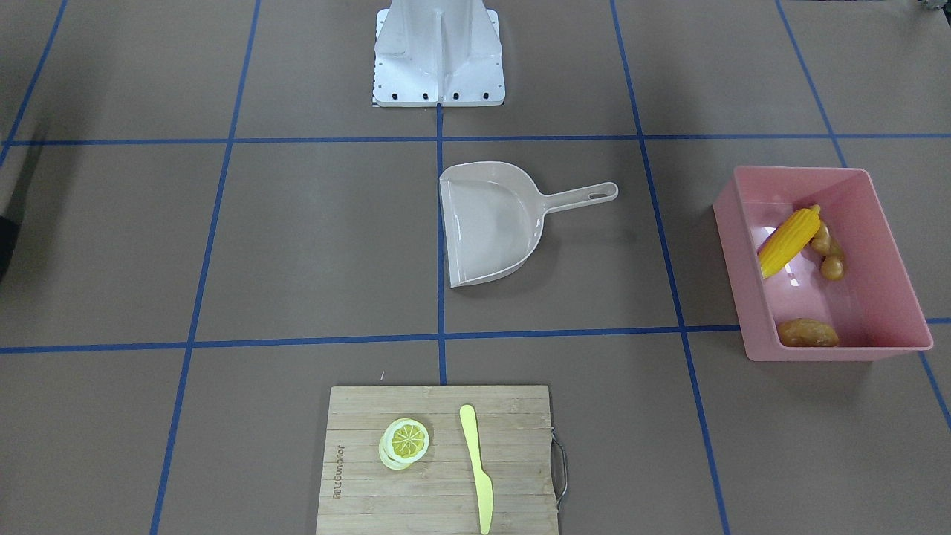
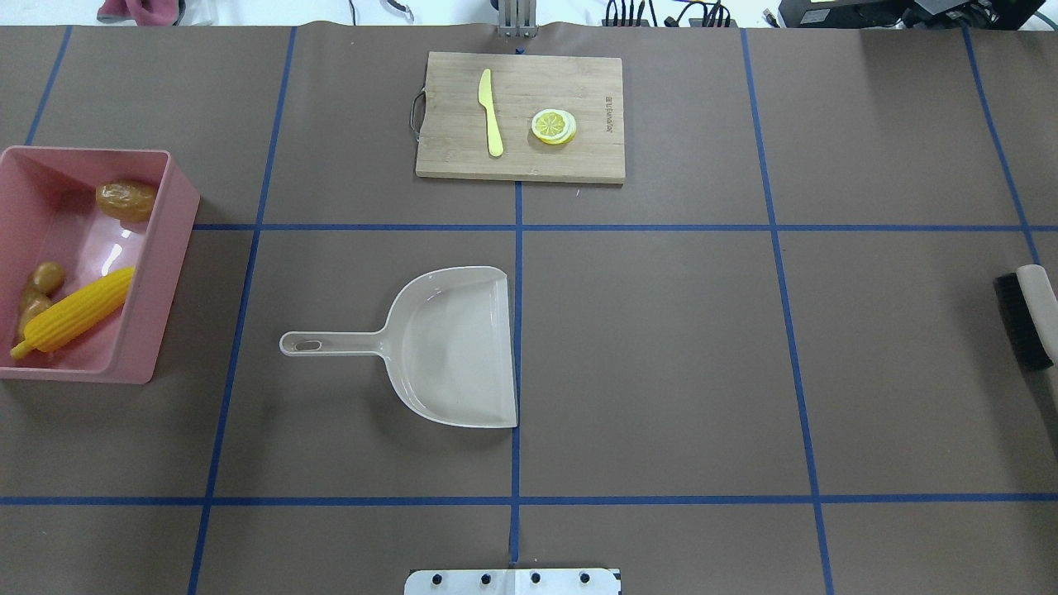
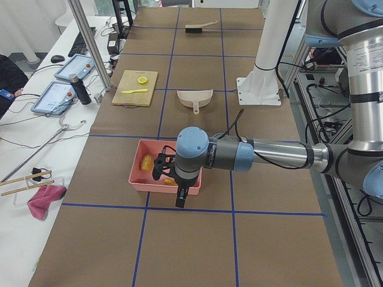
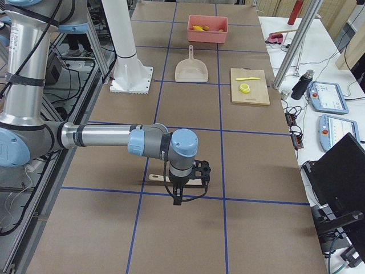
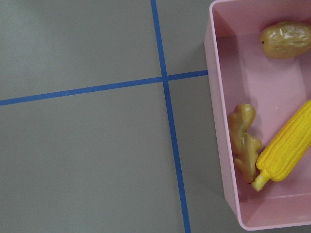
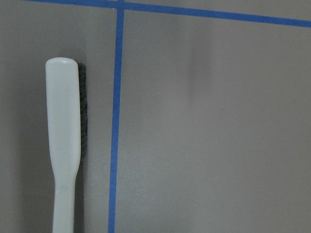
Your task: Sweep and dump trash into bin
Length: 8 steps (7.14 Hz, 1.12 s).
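**Overhead view, late stage.** You find the pink glossy rectangular plastic tub (image 2: 169, 248) at nine o'clock from the beige long-handled dustpan (image 2: 450, 347). All three pieces lie inside it:

- the brown oval potato (image 2: 126, 200) toward twelve
- the yellow corn cob (image 2: 76, 319) and the knobbly tan ginger root (image 2: 40, 289) toward six

The pale-handled black-bristled brush (image 2: 1029, 318) lies at three o'clock. Sweeping and dumping look complete. The left gripper (image 3: 181, 196) hangs by the tub and the right gripper (image 4: 178, 194) hangs over the brush. You cannot tell their finger state.

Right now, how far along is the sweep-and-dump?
Done: the corn cob, potato and ginger root all lie in the pink bin. In hand: nothing I can see; the dustpan sits empty on the table, the brush lies apart at the robot's right. Left: no trash shows on the table, so it looks finished.
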Available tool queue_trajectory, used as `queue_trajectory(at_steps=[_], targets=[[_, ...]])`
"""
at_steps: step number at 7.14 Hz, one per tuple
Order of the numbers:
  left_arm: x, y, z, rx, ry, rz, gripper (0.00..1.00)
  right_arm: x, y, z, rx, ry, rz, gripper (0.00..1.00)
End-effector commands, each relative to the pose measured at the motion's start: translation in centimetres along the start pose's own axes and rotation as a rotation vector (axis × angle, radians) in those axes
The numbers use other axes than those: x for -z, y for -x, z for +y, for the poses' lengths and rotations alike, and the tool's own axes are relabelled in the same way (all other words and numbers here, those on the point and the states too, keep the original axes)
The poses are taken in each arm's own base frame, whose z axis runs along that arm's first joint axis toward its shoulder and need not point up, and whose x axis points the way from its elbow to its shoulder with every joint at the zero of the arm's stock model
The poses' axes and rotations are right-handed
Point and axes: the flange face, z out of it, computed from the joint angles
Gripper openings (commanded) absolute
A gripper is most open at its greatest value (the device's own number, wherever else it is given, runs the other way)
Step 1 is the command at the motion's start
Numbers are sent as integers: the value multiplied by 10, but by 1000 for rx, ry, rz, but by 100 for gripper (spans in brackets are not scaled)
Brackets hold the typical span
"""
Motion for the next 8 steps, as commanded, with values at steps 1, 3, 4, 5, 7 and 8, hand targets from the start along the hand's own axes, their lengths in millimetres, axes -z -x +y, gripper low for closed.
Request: queue_trajectory(at_steps=[1, 3, 4, 5, 7, 8], targets=[[-1, 0, 0, 4, 4, 1, 99, -1, -1, 0, 0, 1, 1, 100], [-2, 0, 0, 4, 6, 1, 99, -1, -1, 0, 0, 1, 1, 100], [1, -2, -2, -5, -3, 1, 99, -1, -1, 0, -1, 1, 1, 100], [3, -4, -5, -12, -9, -1, 99, 0, 0, 0, 0, 0, 1, 100], [3, -4, -7, -12, -8, 0, 99, -1, -1, 0, 0, 1, 1, 100], [3, -4, -7, -11, -7, 0, 99, -1, -1, 0, 0, 1, 1, 100]])
